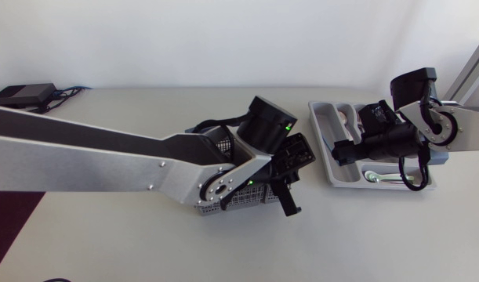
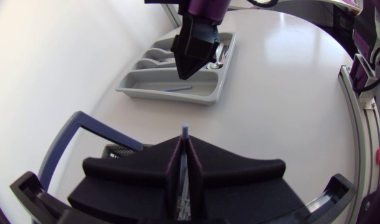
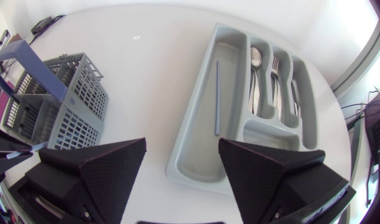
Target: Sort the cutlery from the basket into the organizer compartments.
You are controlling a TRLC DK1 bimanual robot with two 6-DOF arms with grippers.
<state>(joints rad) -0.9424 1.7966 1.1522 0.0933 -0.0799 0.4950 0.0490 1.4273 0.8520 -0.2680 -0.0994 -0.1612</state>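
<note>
My left gripper (image 2: pixel 185 148) is shut on a thin pale-blue stick (image 2: pixel 185 128) whose tip pokes out ahead of the fingers. It hangs over the grey slatted basket (image 1: pixel 233 197) with its blue handle (image 2: pixel 84 121). The grey organizer (image 3: pixel 191 149) lies to the right. Its long compartment holds another blue stick (image 3: pixel 216 96), and the narrow ones hold spoons (image 3: pixel 256 62) and forks (image 3: pixel 274 68). My right gripper (image 3: pixel 180 168) hovers open and empty above the organizer's near end. From the left wrist view, the right gripper (image 2: pixel 193 59) hangs over the organizer (image 2: pixel 140 81).
A black power brick (image 1: pixel 21 95) with cables lies at the table's far left corner. In the head view a spoon (image 1: pixel 378 178) shows in the organizer's near cross compartment. My left arm (image 1: pixel 106 160) spans the table's left half.
</note>
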